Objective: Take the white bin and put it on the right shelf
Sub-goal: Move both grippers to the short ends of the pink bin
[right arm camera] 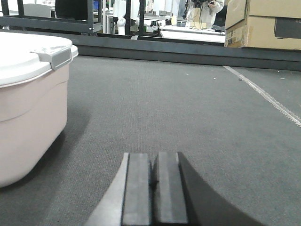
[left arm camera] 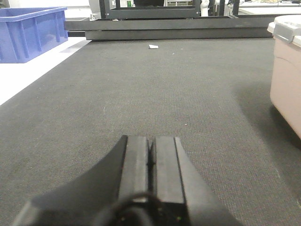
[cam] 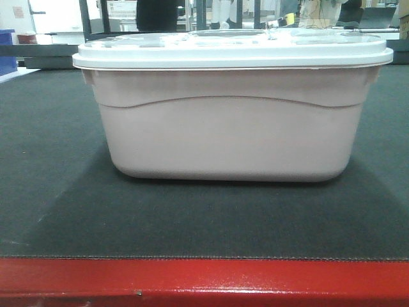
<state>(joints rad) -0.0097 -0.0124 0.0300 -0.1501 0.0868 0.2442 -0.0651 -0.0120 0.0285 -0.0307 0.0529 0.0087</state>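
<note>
Lid (cam: 230,48) shut on top, the white bin (cam: 230,137) sits flat and square-on in the middle of the table's dark grey top (cam: 51,192), a finely ribbed surface, set back from the red front edge (cam: 204,281). The left gripper (left arm camera: 151,157) and right gripper (right arm camera: 154,176) hang low over that top on either side of the tub, each apart from it, fingers pressed together on nothing. Beyond, a blue bin (left arm camera: 28,33) stands on a white surface (left arm camera: 28,75) to the left, dark metal racks (left arm camera: 150,9) line the far side, and cardboard boxes (right arm camera: 263,23) are stacked to the right.
</note>
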